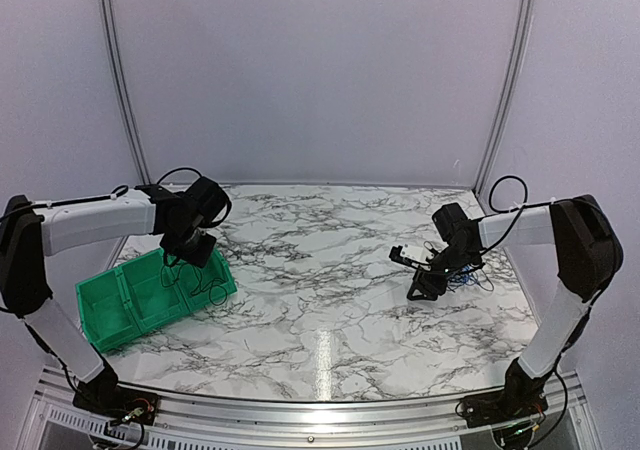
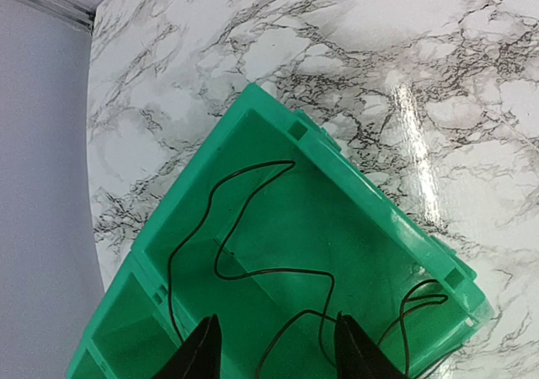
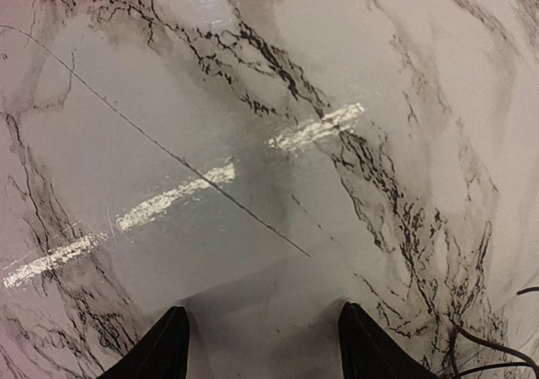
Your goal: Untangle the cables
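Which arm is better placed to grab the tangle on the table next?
Right. The right gripper, open, is beside the cables; the left gripper is across the table over the green bin, which holds one black cable.

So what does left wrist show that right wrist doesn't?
Left wrist only: a green bin with a black cable looping across its floor.
Right wrist only: dark cable ends in the lower right corner, and a thin dark line across the surface; wire or scratch, can't tell.
Both: the marble table, and an open claw with nothing pinched, left claw over the bin, right claw over bare tabletop.
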Controlling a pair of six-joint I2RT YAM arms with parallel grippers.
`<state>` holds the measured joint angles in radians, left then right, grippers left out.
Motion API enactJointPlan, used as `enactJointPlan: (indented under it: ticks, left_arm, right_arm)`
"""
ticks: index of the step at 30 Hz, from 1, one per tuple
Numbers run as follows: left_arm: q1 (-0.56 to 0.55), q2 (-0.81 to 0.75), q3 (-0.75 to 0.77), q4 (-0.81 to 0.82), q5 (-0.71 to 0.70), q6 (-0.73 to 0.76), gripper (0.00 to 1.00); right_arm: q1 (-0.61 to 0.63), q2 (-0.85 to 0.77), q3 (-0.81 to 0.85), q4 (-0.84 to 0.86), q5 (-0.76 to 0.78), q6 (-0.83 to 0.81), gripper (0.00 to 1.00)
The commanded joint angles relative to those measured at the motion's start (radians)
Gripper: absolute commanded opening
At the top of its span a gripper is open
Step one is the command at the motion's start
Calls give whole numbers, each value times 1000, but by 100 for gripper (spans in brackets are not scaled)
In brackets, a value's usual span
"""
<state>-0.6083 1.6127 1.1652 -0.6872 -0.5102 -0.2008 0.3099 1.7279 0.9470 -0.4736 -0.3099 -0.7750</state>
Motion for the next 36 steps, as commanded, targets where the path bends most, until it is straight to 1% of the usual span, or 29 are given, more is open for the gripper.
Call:
enactJointPlan:
  ticks: [1, 3, 8, 10, 14, 15, 16, 17, 18, 25, 27, 28, 30, 36]
  left_arm:
    - [12, -25, -2, -80, -38, 0, 51]
    - [24, -10, -17, -85, -39, -5, 50]
    - [36, 51, -10, -84, -40, -8, 45]
    - [36, 87, 1, -86, -61, 3, 40]
    - [36, 145, 22, -100, -38, 13, 27]
    - [36, 158, 27, -103, -20, 15, 23]
    - [36, 164, 30, -104, -12, 17, 17]
    - [36, 169, 34, -106, -13, 16, 7]
    - [36, 171, 37, -105, -15, 15, 0]
    - [34, 213, 75, -50, 13, 30, 0]
    - [32, 234, 83, 1, 62, 49, 0]
    - [33, 243, 83, 32, 114, 58, 0]
    - [33, 256, 92, 67, 172, 60, 0]
    - [43, 196, 24, 205, 234, 60, 0]
  right_arm:
    - [12, 53, -23, -73, 98, -8, 61]
    - [12, 56, -23, -75, 98, -7, 61]
    - [12, 61, -22, -79, 98, -7, 61]
    - [12, 62, -20, -80, 98, -6, 61]
    - [12, 61, -22, -80, 99, -6, 61]
    - [12, 61, -23, -80, 101, -6, 61]
    - [12, 61, -23, -80, 102, -6, 61]
    - [12, 62, -24, -78, 103, -6, 61]
    - [12, 63, -24, -79, 103, -6, 61]
    - [11, 79, -20, -82, 106, -6, 60]
    - [12, 81, -19, -82, 107, -6, 60]
    - [11, 83, -18, -84, 108, -6, 61]
    - [12, 82, -20, -84, 109, -6, 60]
    - [12, 79, -20, -85, 111, -8, 60]
